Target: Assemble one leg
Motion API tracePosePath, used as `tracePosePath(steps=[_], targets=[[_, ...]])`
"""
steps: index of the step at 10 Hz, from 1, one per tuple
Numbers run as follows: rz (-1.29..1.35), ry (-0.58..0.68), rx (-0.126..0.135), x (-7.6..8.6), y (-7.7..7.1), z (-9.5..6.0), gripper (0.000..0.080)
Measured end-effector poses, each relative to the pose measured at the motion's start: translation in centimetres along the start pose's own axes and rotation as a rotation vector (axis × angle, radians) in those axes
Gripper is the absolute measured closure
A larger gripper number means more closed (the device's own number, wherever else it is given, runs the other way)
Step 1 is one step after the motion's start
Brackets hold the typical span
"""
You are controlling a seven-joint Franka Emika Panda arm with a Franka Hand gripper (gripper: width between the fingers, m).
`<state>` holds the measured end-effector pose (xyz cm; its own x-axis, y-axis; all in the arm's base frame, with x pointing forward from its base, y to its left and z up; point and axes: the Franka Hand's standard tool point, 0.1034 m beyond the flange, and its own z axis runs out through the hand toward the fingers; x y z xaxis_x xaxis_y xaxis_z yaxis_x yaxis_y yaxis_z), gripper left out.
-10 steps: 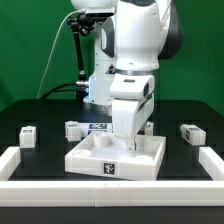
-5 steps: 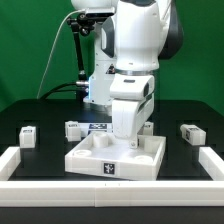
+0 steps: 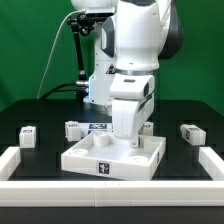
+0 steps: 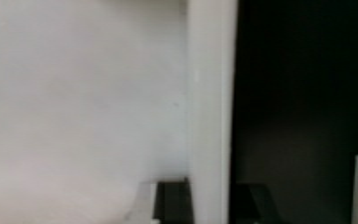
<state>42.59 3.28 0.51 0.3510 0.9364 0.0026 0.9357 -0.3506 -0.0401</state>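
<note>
The white square piece (image 3: 88,155) has slid a little toward the exterior view's left over the last second. Its near left corner now lies closer to the white rail (image 3: 12,165) on that side, and the tag (image 3: 103,167) on its front face has moved the same way. The gripper (image 3: 125,137) is closed on the piece's far wall and has barely moved, so I judge that the arm (image 3: 135,50) is nudging or dragging the piece into place rather than handling a leg. The leg work proper looks not yet begun. Counting from the exterior view's left, there is one rail running round the near edges of the dark table (image 3: 45,110) and four small white legs. The leftmost leg (image 3: 28,135) lies well apart from the rest. A second leg (image 3: 72,128) lies just behind the square piece's far left corner. There is one square piece and one gripper. A third leg (image 3: 147,127) is partly hidden just beside the gripper, and the fourth leg (image 3: 190,132) lies off to the right. All four rest on the table and none is held. The fingers are nearly closed, with the piece's wall between them, and the wrist view shows only a close, blurred white surface against the dark.
</note>
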Motion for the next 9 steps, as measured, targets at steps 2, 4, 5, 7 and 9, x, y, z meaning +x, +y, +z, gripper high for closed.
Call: tracePosePath(steps=[2, 4, 5, 7, 9], targets=[[0.000, 0.000, 0.000, 0.00, 0.00, 0.00, 0.0741], [-0.052, -0.001, -0.003, -0.04, 0.16, -0.04, 0.0741], [-0.101, 0.000, -0.005, -0.06, 0.30, -0.03, 0.0741], [-0.196, 0.002, -0.015, 0.12, 0.57, -0.02, 0.0741], [-0.224, 0.003, -0.025, 0.35, 0.73, 0.00, 0.0741]])
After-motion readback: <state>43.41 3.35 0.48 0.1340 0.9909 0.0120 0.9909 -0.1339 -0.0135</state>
